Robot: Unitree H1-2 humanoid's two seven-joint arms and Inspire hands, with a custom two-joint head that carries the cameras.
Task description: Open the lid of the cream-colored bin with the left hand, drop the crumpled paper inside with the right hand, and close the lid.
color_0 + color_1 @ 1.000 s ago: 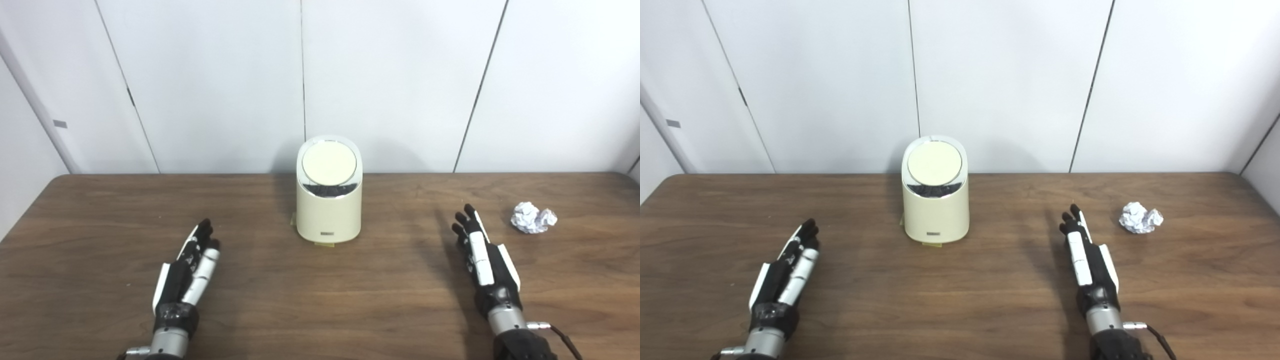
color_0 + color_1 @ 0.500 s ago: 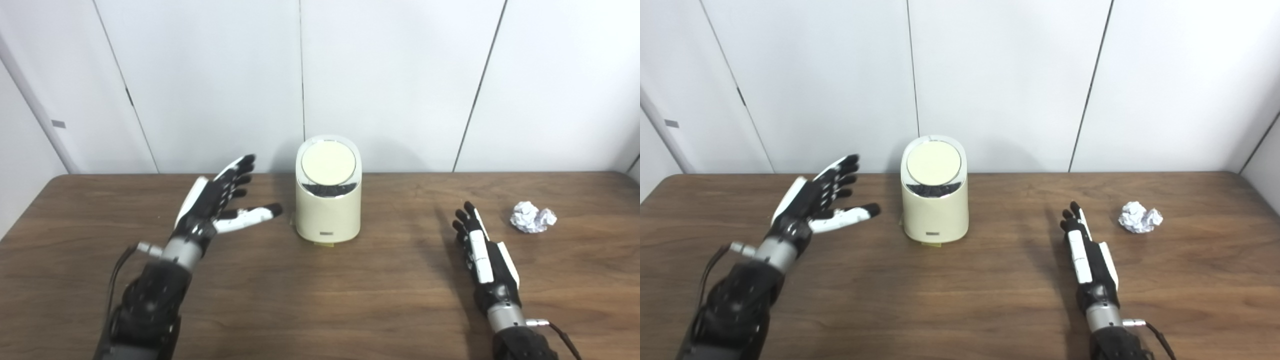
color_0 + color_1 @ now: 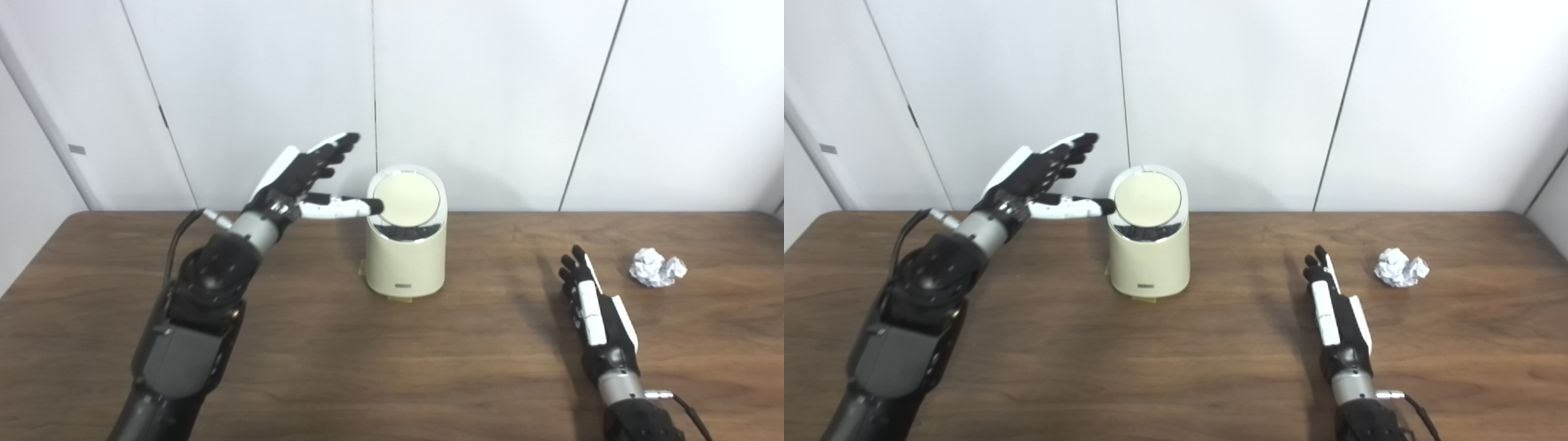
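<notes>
The cream-colored bin [image 3: 406, 254] stands upright at the back middle of the wooden table [image 3: 380, 361], its round lid [image 3: 407, 199] shut. My left hand [image 3: 303, 180] is open and raised just left of the bin's top, its thumb tip reaching the lid's left edge; I cannot tell if it touches. The crumpled paper [image 3: 657, 267] lies on the table at the right. My right hand [image 3: 591, 306] is held open above the table, left of the paper and apart from it, holding nothing.
White wall panels [image 3: 490, 92] stand right behind the table's far edge, close behind the bin. A small yellow tag [image 3: 399, 298] shows under the bin's front.
My left hand has risen from the table and swung up and right to the bin's lid. The right hand has stayed in place. The view has shifted slightly.
</notes>
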